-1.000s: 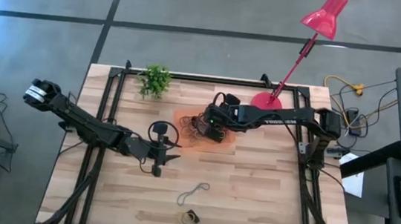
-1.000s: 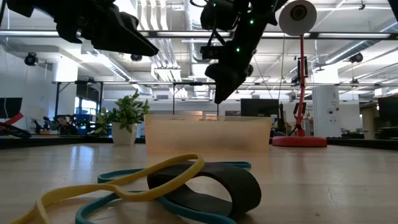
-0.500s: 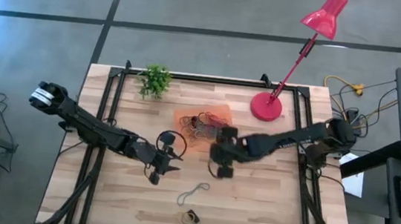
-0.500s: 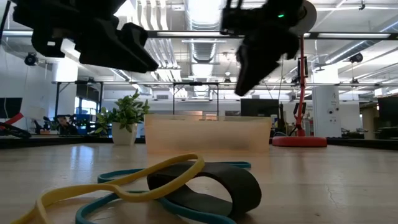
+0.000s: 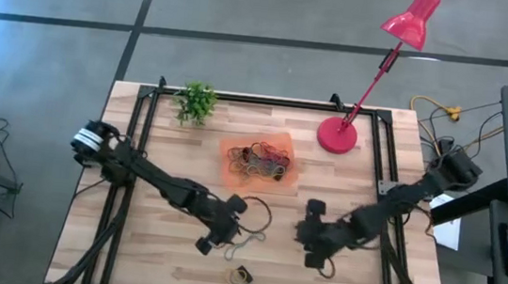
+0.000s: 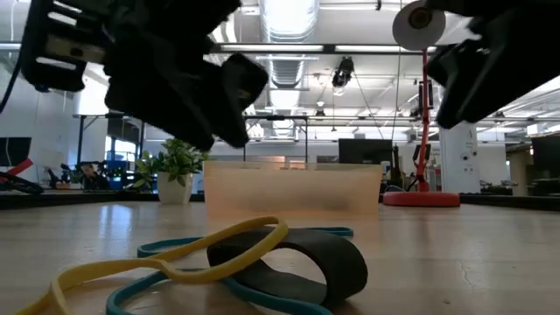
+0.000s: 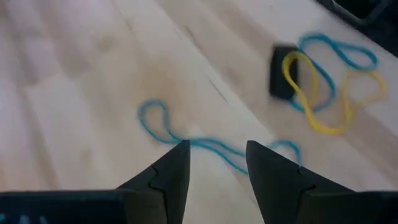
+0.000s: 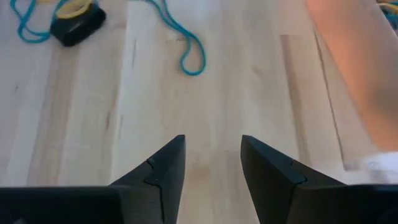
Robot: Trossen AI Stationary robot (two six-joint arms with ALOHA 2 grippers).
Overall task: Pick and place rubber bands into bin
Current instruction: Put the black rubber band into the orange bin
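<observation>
High view: the right end effector (image 5: 311, 245) has left the bin (image 5: 232, 149), now heaped with rubber bands (image 5: 259, 160), and hangs empty, fingers parted, beyond it. The left end effector (image 5: 210, 241), open, has closed in on the blue band (image 5: 245, 244), the next pick.

Wooden table (image 5: 155, 273) carries bin (image 5: 231, 149), loose rubber bands (image 5: 244, 245), plant (image 5: 197, 103), lamp (image 5: 337, 135).

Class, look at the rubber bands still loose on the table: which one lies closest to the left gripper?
The long blue rubber band lying alone, right at the left gripper. The black, yellow and blue tangle lies farther off.
</observation>
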